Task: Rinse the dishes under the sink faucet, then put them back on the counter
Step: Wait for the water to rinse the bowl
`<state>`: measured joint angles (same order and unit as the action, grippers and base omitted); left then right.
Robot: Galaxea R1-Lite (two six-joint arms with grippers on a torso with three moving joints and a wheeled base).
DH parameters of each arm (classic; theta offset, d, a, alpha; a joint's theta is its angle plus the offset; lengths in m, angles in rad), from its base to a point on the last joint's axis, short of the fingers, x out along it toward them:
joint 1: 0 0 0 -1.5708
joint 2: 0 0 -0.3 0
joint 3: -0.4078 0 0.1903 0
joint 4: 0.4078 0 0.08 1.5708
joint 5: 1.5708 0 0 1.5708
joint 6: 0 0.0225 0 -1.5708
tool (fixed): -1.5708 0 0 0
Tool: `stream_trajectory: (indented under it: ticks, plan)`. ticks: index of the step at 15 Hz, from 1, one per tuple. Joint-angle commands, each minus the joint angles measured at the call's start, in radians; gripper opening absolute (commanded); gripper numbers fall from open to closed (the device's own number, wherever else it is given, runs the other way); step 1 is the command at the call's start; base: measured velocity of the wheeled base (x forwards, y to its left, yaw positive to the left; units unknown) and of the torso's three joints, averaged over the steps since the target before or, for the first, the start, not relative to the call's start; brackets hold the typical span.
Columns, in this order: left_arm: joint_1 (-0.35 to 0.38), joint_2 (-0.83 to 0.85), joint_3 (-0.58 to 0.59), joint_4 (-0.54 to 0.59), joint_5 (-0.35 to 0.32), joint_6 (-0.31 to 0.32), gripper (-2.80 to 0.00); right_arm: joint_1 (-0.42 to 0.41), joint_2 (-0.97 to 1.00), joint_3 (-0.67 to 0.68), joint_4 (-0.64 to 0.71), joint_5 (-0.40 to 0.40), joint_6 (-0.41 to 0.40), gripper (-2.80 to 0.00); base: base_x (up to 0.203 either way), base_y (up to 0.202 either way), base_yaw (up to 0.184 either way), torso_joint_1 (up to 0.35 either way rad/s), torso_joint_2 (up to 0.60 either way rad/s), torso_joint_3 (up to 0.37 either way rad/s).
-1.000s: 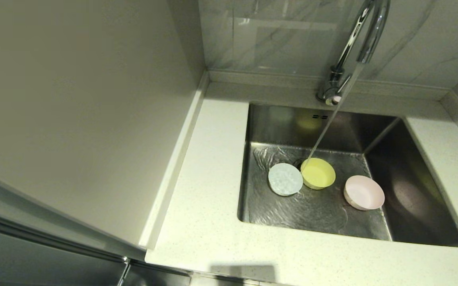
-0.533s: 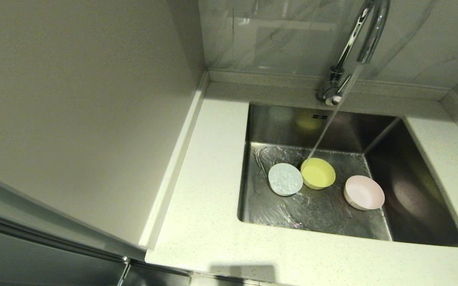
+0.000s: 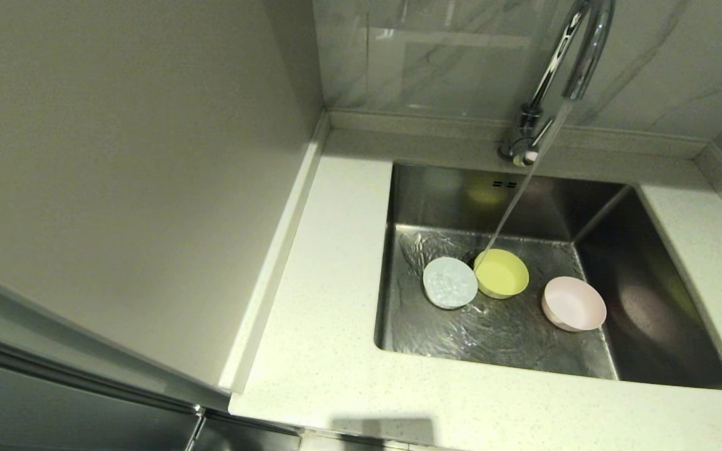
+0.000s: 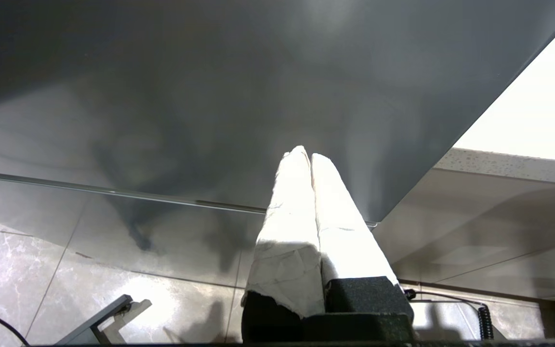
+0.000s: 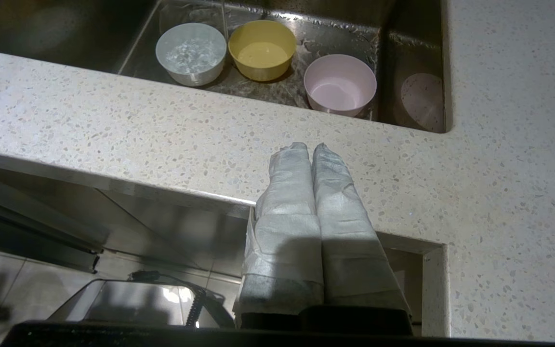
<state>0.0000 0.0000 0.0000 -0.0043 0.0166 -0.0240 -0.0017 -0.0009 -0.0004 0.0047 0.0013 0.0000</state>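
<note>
Three bowls stand upright on the floor of the steel sink: a white bowl, full of water, a yellow-green bowl touching it, and a pale pink bowl apart to the right. Water runs from the chrome faucet and lands between the white and yellow-green bowls. My right gripper is shut and empty, held low in front of the counter edge, well short of the bowls. My left gripper is shut and empty, parked below a grey cabinet panel, away from the sink.
A tall grey cabinet side walls off the left of the counter. A low raised back edge and marble-look wall run behind the sink. Bare counter lies left, front and right of the basin.
Only the water ripples on the sink floor shift. The bowls and both arms have stayed put.
</note>
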Motion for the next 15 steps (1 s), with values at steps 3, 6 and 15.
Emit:
stream_trajectory:
  ticks: [3,6,15]
  plan:
    - [0.0,-0.002,0.0,0.0,0.0,-0.001,-2.8,0.0,0.001,0.0,0.0,0.002,0.0,-2.8,0.0,0.0,0.0,0.0,0.0,0.0]
    - [0.0,-0.002,0.0,0.0,0.0,-0.001,-2.8,0.0,0.001,0.0,0.0,0.001,0.0,-2.8,0.0,0.0,0.0,0.0,0.0,0.0]
    - [0.0,-0.002,0.0,0.0,0.0,-0.001,-2.8,0.0,0.001,0.0,0.0,0.0,0.0,-2.8,0.0,0.0,0.0,0.0,0.0,0.0]
